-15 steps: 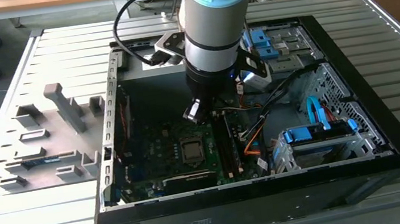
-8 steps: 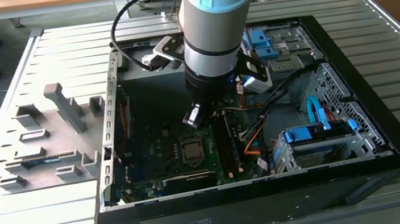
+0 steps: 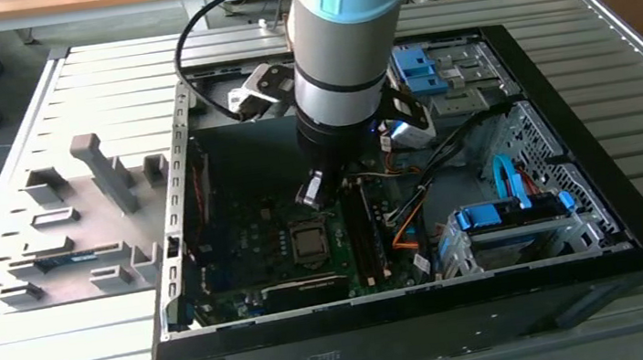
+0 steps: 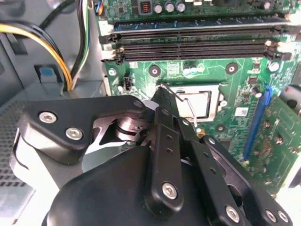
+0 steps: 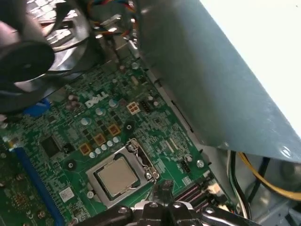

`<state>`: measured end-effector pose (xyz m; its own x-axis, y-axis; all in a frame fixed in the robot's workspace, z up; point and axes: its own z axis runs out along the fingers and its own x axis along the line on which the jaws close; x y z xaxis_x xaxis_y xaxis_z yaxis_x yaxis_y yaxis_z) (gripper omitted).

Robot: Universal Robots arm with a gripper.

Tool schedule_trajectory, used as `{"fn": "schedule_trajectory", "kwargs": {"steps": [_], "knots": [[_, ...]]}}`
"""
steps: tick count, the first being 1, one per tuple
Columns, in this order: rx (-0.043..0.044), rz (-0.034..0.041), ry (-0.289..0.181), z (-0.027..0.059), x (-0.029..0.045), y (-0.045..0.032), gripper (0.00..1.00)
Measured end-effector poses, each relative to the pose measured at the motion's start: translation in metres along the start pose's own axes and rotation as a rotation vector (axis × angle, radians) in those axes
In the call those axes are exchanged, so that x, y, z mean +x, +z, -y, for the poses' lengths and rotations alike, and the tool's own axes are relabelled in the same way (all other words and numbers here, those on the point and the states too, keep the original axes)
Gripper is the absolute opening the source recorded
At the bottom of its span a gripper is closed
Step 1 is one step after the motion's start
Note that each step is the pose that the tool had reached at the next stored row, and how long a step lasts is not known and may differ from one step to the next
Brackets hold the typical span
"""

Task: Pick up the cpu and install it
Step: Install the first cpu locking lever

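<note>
The cpu (image 5: 116, 175) lies flat in the socket on the green motherboard (image 5: 108, 117), its dull silver face up and a metal frame (image 5: 96, 186) around it. It also shows in the second wrist view as the pale cpu (image 4: 195, 102), and in the exterior view as the small cpu (image 3: 307, 237) in the middle of the board. My gripper (image 3: 309, 194) hangs just above the board beside the socket. Its black tip (image 4: 162, 94) sits at the socket's corner next to a thin wire lever (image 4: 188, 106). The gripper (image 5: 162, 188) is shut and holds nothing.
The open computer case (image 3: 527, 53) lies on a slatted metal table (image 3: 77, 81). Black memory slots (image 4: 188, 44) run beside the socket. Yellow and black cables (image 4: 51, 52), a fan (image 5: 28, 52), blue drive brackets (image 3: 509, 212) and the grey case wall (image 5: 211, 80) crowd the board. A grey parts holder (image 3: 69, 220) stands at the exterior view's left.
</note>
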<state>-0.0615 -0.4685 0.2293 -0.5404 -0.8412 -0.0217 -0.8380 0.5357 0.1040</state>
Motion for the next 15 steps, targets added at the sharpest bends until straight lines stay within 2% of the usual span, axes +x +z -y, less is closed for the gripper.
{"fn": "schedule_trajectory", "kwargs": {"steps": [3, 15], "knots": [[-0.0006, -0.0050, -0.043, 0.0005, 0.0007, 0.0005, 0.10], [0.0002, -0.0079, -0.054, 0.0123, 0.0201, 0.0010, 0.10]]}}
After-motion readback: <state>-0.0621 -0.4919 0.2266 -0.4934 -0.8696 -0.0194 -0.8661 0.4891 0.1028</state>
